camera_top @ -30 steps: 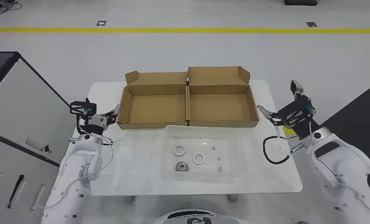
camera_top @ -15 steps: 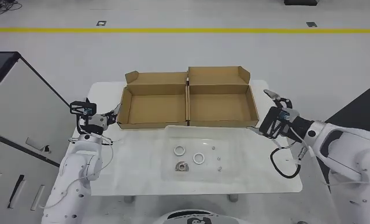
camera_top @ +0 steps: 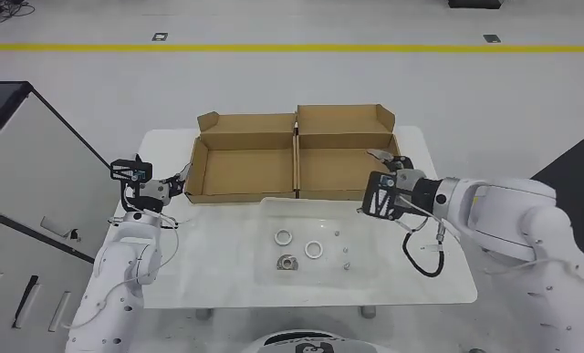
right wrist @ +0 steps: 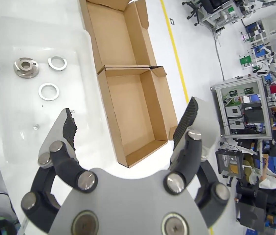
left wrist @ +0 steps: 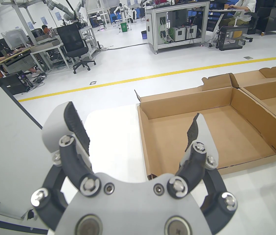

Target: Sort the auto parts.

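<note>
Grey floor (camera_top: 292,88), yellow line (camera_top: 274,47) beyond table
White table (camera_top: 182,280), rounded corners, bare margins either side of tray
Left box (camera_top: 246,171) and right box (camera_top: 351,166), open cardboard, walls touching, at far edge
Clear tray (camera_top: 365,275) just before boxes
Right gripper (right wrist: 130,107) spread wide, holding nothing, over right box's near right corner
Left gripper (left wrist: 132,111) spread wide, holding nothing, beside left box's outer wall
In tray: flanged hub (camera_top: 289,261), two white rings (camera_top: 284,235) (camera_top: 314,249) near, apart; small nuts (camera_top: 347,251) further right

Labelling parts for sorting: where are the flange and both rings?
flange (right wrist: 26,71), right wrist view, hub edge.
left ring (right wrist: 50,63), right wrist view, its band.
right ring (right wrist: 40,91), right wrist view, its band.
</note>
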You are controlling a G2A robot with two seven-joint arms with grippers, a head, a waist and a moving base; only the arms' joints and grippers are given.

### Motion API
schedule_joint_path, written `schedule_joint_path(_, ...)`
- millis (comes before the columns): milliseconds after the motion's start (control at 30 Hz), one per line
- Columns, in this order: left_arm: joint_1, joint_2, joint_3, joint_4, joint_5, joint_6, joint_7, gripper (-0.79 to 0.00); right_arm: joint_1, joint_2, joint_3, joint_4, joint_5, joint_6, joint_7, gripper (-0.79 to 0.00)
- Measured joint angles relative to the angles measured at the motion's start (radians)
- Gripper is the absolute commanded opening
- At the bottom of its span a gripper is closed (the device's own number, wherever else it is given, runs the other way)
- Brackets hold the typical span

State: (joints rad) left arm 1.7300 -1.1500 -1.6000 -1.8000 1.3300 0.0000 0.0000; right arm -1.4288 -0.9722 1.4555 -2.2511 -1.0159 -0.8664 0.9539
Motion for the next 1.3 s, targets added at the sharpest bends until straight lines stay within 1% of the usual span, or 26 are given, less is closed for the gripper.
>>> schedule_joint_path(200,0.000,0.000,0.000,0.000,0.000,0.000,0.000,0.000,0.062,0.053,-0.146,0.016,0.061,0.121,0.121,0.000)
schedule_joint_path(300,0.000,0.000,0.000,0.000,0.000,0.000,0.000,0.000,0.082,0.082,-0.210,0.023,0.077,0.162,0.162,0.000)
schedule_joint_path(567,0.000,0.000,0.000,0.000,0.000,0.000,0.000,0.000,0.109,0.146,-0.323,0.049,0.139,0.212,0.212,0.000)
schedule_joint_path(1067,0.000,0.000,0.000,0.000,0.000,0.000,0.000,0.000,0.110,0.149,-0.331,0.049,0.144,0.210,0.210,0.000)
schedule_joint_path(1167,0.000,0.000,0.000,0.000,0.000,0.000,0.000,0.000,0.107,0.156,-0.378,0.044,0.112,0.220,0.220,0.000)
schedule_joint_path(1300,0.000,0.000,0.000,0.000,0.000,0.000,0.000,0.000,0.148,0.179,-0.469,0.036,0.121,0.281,0.281,0.000)
